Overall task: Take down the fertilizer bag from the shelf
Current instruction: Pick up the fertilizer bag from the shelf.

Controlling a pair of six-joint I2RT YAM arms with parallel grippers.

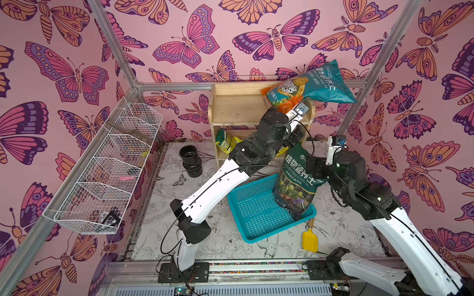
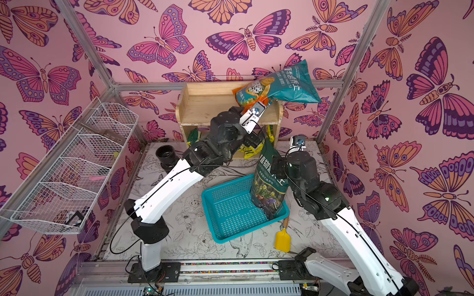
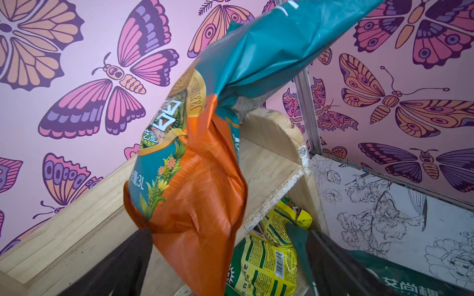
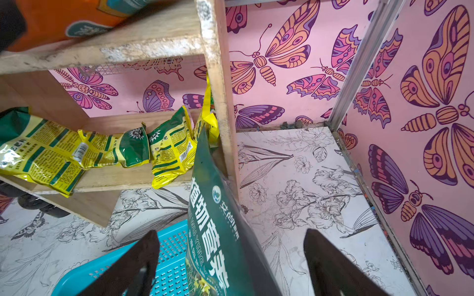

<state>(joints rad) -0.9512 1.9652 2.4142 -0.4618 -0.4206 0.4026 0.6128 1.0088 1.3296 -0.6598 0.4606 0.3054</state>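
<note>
- Fertilizer bag (image 1: 310, 82): the teal-and-orange pouch lies at the right end of the shelf's (image 1: 238, 102) top tier. It slumps over the right side board (image 3: 277, 128), and its teal top pokes out past the shelf to the right.
- It looks like soft, glossy film over loose fill. Expect it to be slippery, to sag, and to shift its weight once lifted. It is probably not light.
- Your left gripper (image 3: 228, 230) has its fingers spread wide on either side of the crumpled orange lower end (image 3: 205, 200), not closed on it.
- I'd take hold there, deep enough to pinch filled bag rather than a loose fold. A grip on film alone may slide off.
- Lift before you draw it near, or the bend over the side board may snag.
- Your right gripper (image 4: 232, 232) has its fingers wide astride the dark green bag (image 1: 297, 179), which stands in the blue basket (image 1: 256, 212) on the tabletop (image 1: 205, 243). No pinch shows.
</note>
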